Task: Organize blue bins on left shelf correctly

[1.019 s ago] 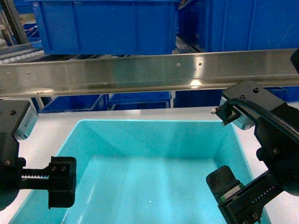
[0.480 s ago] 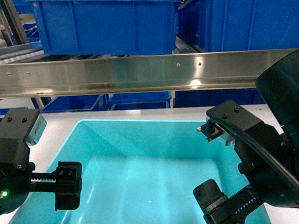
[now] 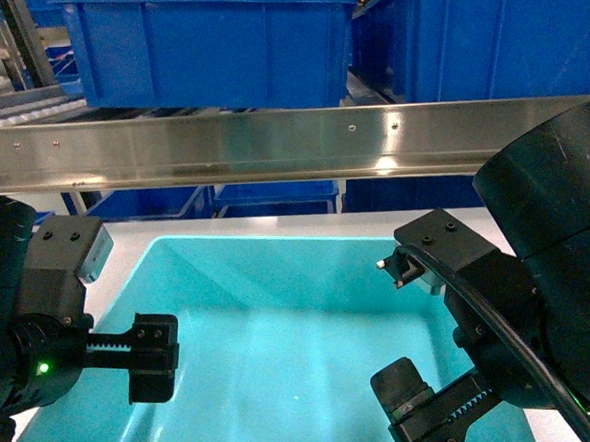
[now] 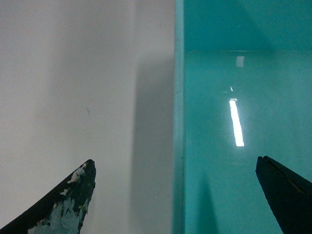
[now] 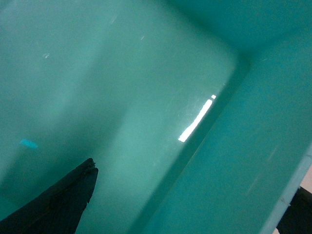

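At lower centre, our two spread hands, left and right, straddle the side walls of the turquoise tub on the white bench, needing next to clench both rims before lifting toward the steel shelf.

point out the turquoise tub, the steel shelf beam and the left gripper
turquoise tub (image 3: 278,272): head view, inside of its far wall
steel shelf beam (image 3: 220,145): head view, front face of the beam
left gripper (image 4: 175,195): left wrist view, midway between fingertips, over the tub's rim
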